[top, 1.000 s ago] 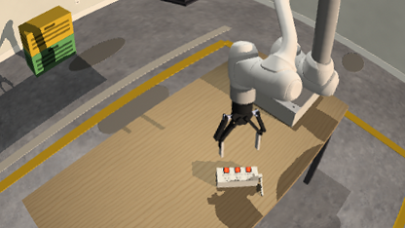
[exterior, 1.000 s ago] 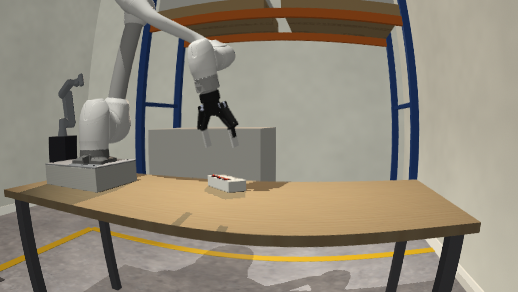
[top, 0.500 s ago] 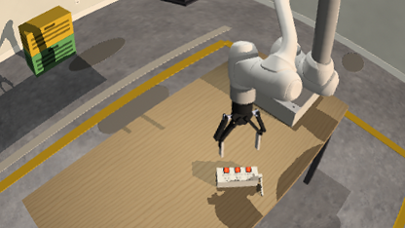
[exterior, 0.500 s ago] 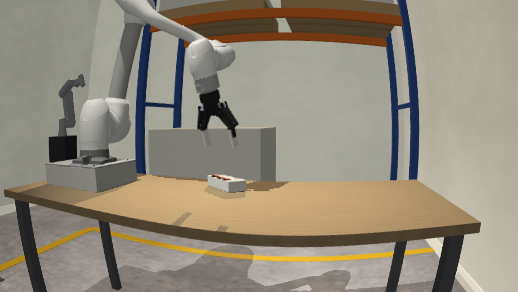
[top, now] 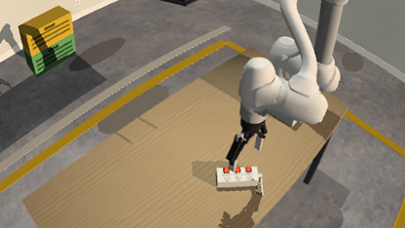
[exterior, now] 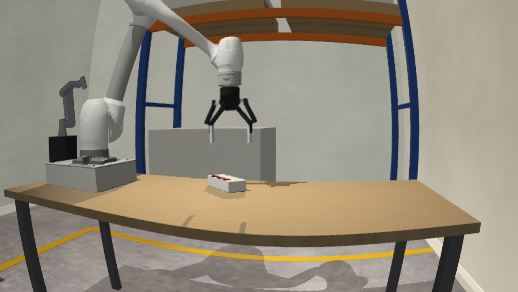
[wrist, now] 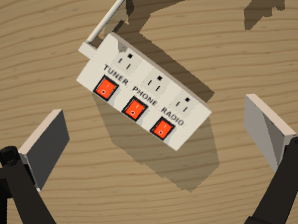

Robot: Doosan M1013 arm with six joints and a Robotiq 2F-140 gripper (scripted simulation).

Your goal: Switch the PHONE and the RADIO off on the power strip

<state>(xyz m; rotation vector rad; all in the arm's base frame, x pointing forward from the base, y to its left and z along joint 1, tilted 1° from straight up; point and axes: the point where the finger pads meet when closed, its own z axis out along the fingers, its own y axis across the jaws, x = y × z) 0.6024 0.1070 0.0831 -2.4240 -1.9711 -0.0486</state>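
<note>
Your gripper (exterior: pixel 230 134) hangs fully open with nothing in it, straight above the power strip (wrist: pixel 144 94), which lies flat on the table (exterior: pixel 320 207) with its three red switches, TUNER (wrist: pixel 104 87), PHONE (wrist: pixel 135 108) and RADIO (wrist: pixel 162 128), facing up.

The power strip (wrist: pixel 145 91) reads, seemingly, TUNER, PHONE, RADIO beside its switches.
</note>
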